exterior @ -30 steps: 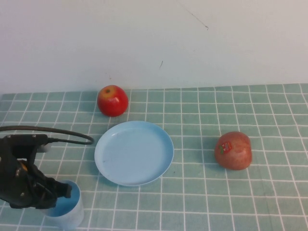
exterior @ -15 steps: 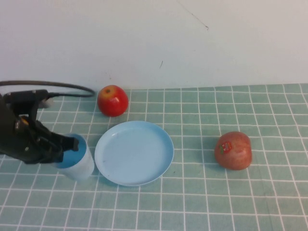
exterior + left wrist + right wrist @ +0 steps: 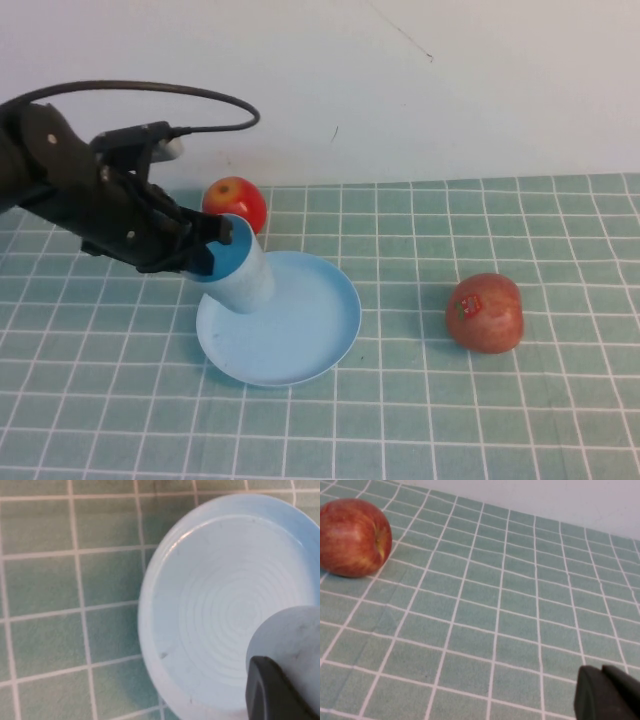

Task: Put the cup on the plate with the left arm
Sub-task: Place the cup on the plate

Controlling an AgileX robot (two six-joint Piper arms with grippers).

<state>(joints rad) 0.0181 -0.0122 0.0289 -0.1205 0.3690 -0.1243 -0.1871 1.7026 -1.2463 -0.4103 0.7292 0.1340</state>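
My left gripper (image 3: 205,250) is shut on the light blue cup (image 3: 240,275) and holds it tilted above the left part of the light blue plate (image 3: 300,335). The cup's open mouth faces the gripper and its base hangs over the plate. In the left wrist view the cup (image 3: 290,640) sits at the lower right, one black finger (image 3: 270,690) pressed on it, with the plate (image 3: 210,605) below. My right gripper (image 3: 610,692) shows only in the right wrist view, its fingers together, low over the checked cloth.
A red apple (image 3: 236,207) lies just behind the plate, close to the left gripper. A second, duller red apple (image 3: 485,312) lies right of the plate and also shows in the right wrist view (image 3: 352,537). A white wall stands behind the green checked tablecloth (image 3: 450,420).
My left arm has lifted the cup from the table's front left and carried it back and to the right, until it hangs tilted over the plate's left part.
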